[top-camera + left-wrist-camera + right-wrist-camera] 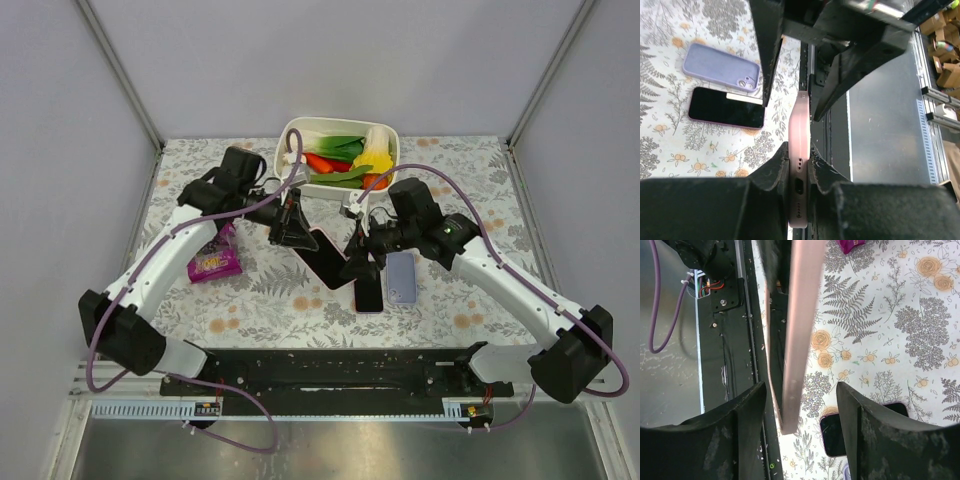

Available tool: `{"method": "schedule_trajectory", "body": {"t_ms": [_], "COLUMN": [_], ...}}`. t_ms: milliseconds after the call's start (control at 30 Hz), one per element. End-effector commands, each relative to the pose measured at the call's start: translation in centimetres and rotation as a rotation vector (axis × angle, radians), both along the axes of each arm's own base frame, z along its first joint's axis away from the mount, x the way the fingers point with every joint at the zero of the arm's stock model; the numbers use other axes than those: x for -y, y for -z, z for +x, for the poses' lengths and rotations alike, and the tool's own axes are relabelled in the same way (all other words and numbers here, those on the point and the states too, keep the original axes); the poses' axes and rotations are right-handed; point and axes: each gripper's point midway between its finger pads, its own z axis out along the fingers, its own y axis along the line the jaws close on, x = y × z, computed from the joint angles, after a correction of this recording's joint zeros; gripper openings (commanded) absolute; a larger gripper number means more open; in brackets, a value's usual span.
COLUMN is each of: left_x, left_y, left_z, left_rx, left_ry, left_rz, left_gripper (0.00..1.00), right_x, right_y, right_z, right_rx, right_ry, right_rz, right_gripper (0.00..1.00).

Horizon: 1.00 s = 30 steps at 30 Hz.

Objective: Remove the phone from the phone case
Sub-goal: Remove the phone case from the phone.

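My left gripper (306, 238) is shut on one end of a phone in a pink case (327, 258) and holds it tilted above the table. In the left wrist view the left gripper (800, 161) clamps the case's port end (800, 185) edge-on. My right gripper (357, 262) is open at the phone's other end. In the right wrist view the right gripper (800, 390) straddles the pink edge (799, 335) without touching it. A second black phone (368, 294) lies flat beside a lavender case (401, 277); both show in the left wrist view, phone (726, 107) and case (721, 67).
A white tub (290, 130) of toy vegetables stands at the back centre. A purple snack packet (215, 258) lies at the left under the left arm. The black base rail (330, 370) runs along the near edge.
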Motion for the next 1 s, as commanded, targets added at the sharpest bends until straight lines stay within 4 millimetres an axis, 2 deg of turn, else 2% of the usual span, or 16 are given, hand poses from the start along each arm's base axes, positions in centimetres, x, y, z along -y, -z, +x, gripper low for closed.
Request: {"method": "schedule_trajectory", "body": {"t_ms": [0,167,333,367,400,500,533,567,600,700,867,967], "left_x": [-0.1,-0.2,-0.3,-0.3,-0.3,-0.3,-0.3,-0.4,-0.5,-0.7,-0.4,0.2], "left_y": [-5.4,-6.8,-7.1,-7.1,-7.1,-6.8,-6.7,-6.7,-6.6,-7.0,-7.5,-7.4], "left_z": [-1.4,-1.8,-1.8,-1.8,-1.8,-1.5,-1.4,-1.4,-1.3,-1.4,-0.9,0.2], "left_rx": [0.101,0.124,0.128,0.128,0.125,0.124,0.127,0.126,0.124,0.136,0.077,-0.014], "left_ry": [0.020,0.005,-0.009,-0.010,-0.013,-0.030,-0.039,-0.039,-0.050,-0.058,-0.080,-0.123], "left_rz": [-0.183,-0.223,-0.226,-0.228,-0.229,-0.221,-0.218,-0.218,-0.213,-0.214,-0.205,-0.203], "left_gripper": [0.00,0.00,0.00,0.00,0.00,0.00,0.04,0.24,0.53,0.99,0.99,0.86], "right_x": [-0.6,-1.2,-1.8,-1.9,-1.9,-1.9,-1.7,-1.6,-1.4,-1.1,-0.9,-0.7], "right_y": [-1.1,-2.1,-2.6,-2.5,-2.4,-2.7,-2.8,-2.9,-2.8,-2.8,-2.9,-3.2], "right_z": [0.2,0.1,-0.8,-0.9,-1.0,-1.2,-1.2,-1.3,-1.5,-1.8,-1.6,-1.3], "right_rx": [0.014,-0.026,-0.100,-0.110,-0.119,-0.111,-0.102,-0.091,-0.088,-0.081,-0.050,-0.014], "right_ry": [-0.004,-0.035,-0.104,-0.109,-0.114,-0.126,-0.122,-0.121,-0.123,-0.128,-0.114,-0.099], "right_rz": [0.069,0.126,0.163,0.165,0.165,0.172,0.173,0.174,0.169,0.159,0.154,0.148], "right_gripper": [0.67,0.66,0.53,0.48,0.38,0.03,0.00,0.00,0.00,0.00,0.00,0.00]}}
